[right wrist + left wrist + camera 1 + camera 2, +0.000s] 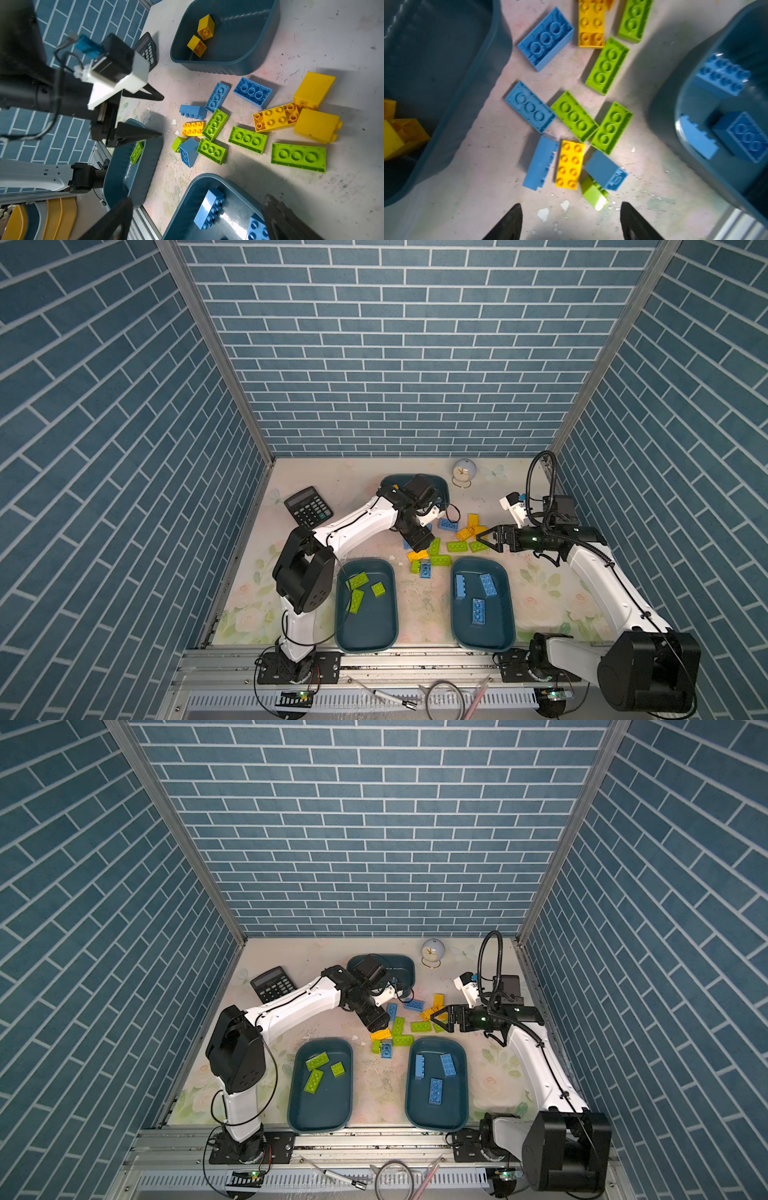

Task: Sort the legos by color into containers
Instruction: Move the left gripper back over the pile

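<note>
The left pincer [419, 549] was released, its black fingers [510, 220] spread with nothing between them. It pointed down at the near-left edge of the loose legos [440, 545] heaped mid-table. In the left wrist view a yellow brick [569, 165] lay studs-up just ahead of the gap between the tips, apart from both. A blue brick [540, 164] lay on its side against one long edge of the yellow. A small blue brick [606, 170] and a small green one [593, 194] sat by the other finger.

The right pincer [484, 540] was also released and empty, jaws wide. In both top views it hung at the right edge of the heap, over a green brick [478, 546] and just beside a yellow cluster [471, 526]. How high above them it stood I could not tell.

The rest of the heap, green, blue and yellow bricks mostly studs-down, lay between the two pincers.

The near-left tub [370, 630] held three green legos [358, 580]. The near-right tub [490, 635] held three blue ones [478, 610]. The far tub [245, 62], partly under the left arm, held two small yellow ones [205, 27].
</note>
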Controlling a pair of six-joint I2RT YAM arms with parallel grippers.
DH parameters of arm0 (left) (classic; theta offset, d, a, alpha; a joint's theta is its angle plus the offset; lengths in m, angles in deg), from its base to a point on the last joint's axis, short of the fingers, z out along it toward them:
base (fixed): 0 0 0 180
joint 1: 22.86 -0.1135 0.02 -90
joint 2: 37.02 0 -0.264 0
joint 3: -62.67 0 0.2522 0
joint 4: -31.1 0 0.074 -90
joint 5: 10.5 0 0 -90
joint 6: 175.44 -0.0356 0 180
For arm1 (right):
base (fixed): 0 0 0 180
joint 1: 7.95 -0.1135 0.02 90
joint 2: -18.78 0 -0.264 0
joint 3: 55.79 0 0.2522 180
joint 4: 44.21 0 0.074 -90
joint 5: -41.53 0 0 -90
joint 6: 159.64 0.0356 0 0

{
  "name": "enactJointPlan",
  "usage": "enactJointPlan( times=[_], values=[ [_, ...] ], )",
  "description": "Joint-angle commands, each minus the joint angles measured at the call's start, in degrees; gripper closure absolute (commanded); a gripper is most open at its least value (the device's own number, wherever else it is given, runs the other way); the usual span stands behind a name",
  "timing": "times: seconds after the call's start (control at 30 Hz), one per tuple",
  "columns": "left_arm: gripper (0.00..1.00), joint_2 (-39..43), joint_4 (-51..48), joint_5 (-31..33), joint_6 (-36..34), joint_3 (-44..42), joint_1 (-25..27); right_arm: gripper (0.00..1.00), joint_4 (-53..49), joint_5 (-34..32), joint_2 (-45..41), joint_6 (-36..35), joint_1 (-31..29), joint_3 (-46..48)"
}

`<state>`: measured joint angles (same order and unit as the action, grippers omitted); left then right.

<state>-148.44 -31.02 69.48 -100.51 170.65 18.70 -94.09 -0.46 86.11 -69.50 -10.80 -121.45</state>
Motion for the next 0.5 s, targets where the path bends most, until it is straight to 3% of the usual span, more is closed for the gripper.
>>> enactJointPlan(
  times=[0.0,0.47],
  values=[
    [0.24,-3.75,-1.41,3.28,-7.39,2.28,-1.06,0.03,0.95,1.58,-1.06,0.47,-0.82,0.97],
    [0.29,-11.87,1.46,3.52,-10.51,2.60,-2.93,0.03,1.14,0.38,-1.37,1.36,-2.08,2.33]
  ],
)
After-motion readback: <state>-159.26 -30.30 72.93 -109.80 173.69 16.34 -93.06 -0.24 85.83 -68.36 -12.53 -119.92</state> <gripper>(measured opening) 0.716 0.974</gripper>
